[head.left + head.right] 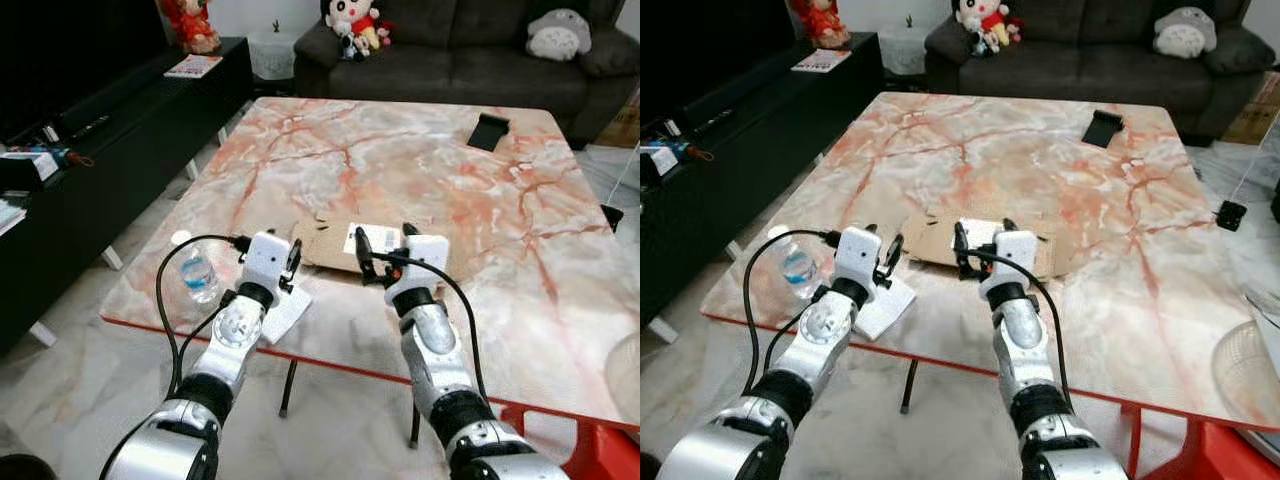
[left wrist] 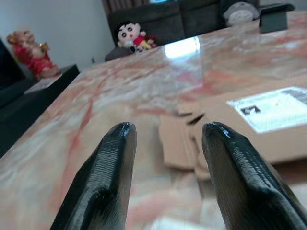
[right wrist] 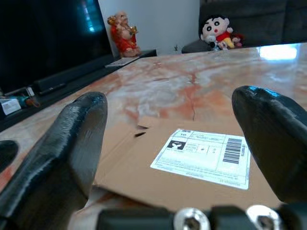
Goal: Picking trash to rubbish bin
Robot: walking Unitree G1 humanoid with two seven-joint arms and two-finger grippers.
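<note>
— Where's the trash?

— A flattened cardboard box (image 1: pixel 335 245) with a white shipping label (image 3: pixel 205 156) lies on the marble table (image 1: pixel 420 160), near its front edge. A white paper (image 1: pixel 283 312) sits at that edge to the left, and a small plastic bottle (image 1: pixel 199 277) stands further left.

— And the grippers?

— The right gripper (image 1: pixel 384 245) hovers over the cardboard, fingers spread wide either side of the label. The left gripper (image 1: pixel 296 258) is just beside the cardboard's left end, above the white paper, fingers (image 2: pixel 113 172) apart, holding nothing.

— Anything else on the table?

— A dark object (image 1: pixel 488 131) at the far side, well apart. Beyond it, a sofa (image 1: pixel 450 60) with plush toys (image 1: pixel 352 22).
</note>
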